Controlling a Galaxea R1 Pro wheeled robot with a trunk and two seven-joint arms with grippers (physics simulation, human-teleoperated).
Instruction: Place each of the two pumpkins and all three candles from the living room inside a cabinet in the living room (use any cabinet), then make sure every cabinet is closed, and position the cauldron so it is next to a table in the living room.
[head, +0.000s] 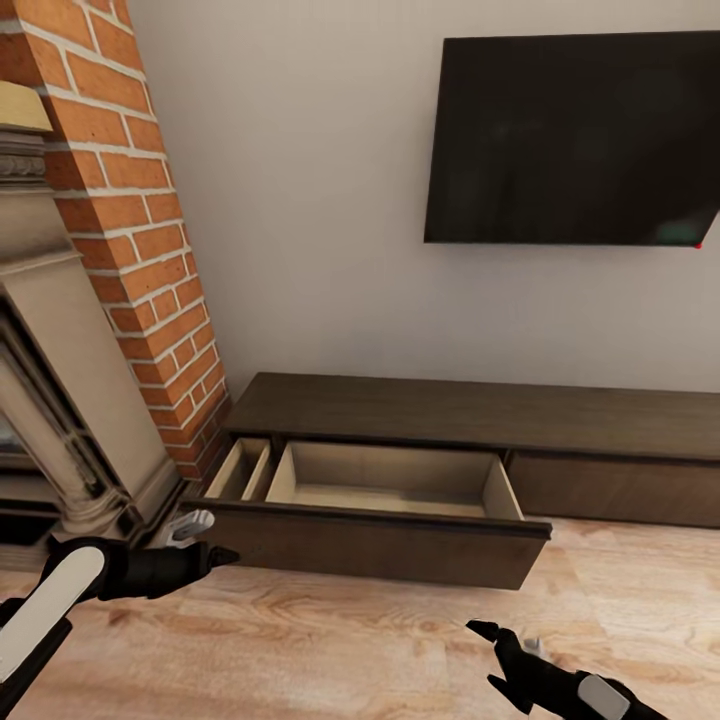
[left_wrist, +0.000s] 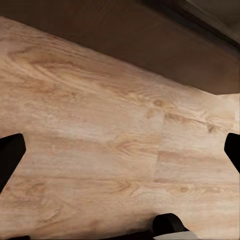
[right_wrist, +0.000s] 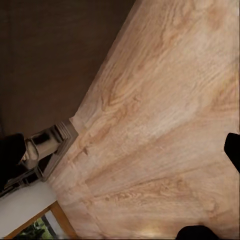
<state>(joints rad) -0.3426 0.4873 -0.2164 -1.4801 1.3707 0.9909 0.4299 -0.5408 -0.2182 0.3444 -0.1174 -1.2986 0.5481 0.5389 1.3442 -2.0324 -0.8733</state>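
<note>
The long dark-brown cabinet (head: 470, 410) runs along the wall under the television. Its left drawer (head: 390, 480) is pulled out over the floor, and the pale interior holds nothing. My left gripper (head: 205, 540) hovers open just off the left end of the drawer front (head: 380, 550). The right gripper (head: 490, 655) is open too, low over the floor in front of the drawer's right end. Bare floor lies between the spread fingers of the left gripper (left_wrist: 120, 150) and the right gripper (right_wrist: 120, 150). The pumpkins, candles, cauldron and table are out of view.
A stone-coloured fireplace (head: 60, 400) and a red brick chimney (head: 130, 220) stand close at the left. A black television (head: 575, 140) hangs on the white wall. Light wooden floor (head: 350, 650) spreads in front of the cabinet, whose right fronts (head: 620, 490) are shut.
</note>
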